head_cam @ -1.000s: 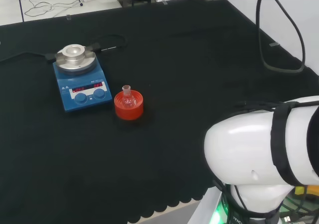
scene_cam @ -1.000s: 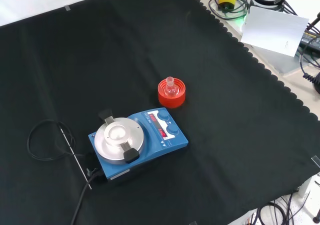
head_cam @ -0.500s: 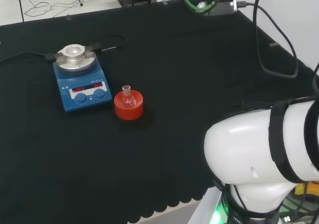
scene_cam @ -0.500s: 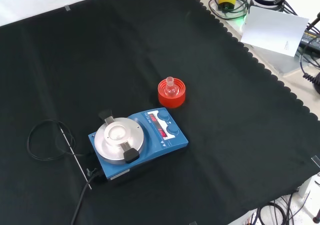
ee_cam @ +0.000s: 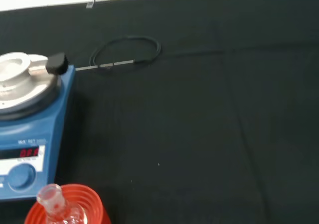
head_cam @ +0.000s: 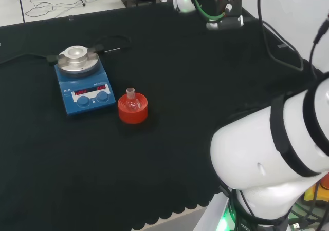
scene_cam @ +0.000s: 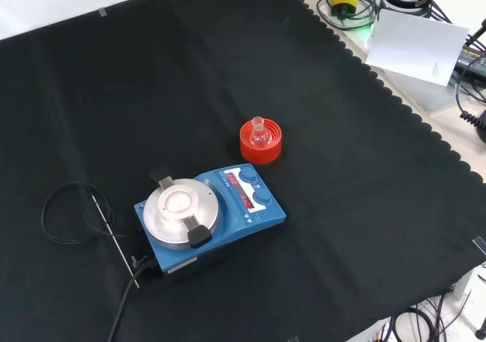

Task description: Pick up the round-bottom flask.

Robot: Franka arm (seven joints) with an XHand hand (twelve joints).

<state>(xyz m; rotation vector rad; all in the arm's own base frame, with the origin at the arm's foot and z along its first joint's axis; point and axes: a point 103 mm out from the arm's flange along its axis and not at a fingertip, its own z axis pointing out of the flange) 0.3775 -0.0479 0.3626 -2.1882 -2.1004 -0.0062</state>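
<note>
Cut off at the edge
The wrist view crops the flask point(ee_cam: 56, 206), its red stand point(ee_cam: 75, 209) and the blue hotplate point(ee_cam: 30, 134).

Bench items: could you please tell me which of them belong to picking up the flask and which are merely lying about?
Belong to the job:
- round-bottom flask, clear glass, upright
- red ribbed stand that it sits in

Just lying about:
- blue stirrer plate with its silver top, beside the stand
- thin metal probe and black cable on the cloth
</note>
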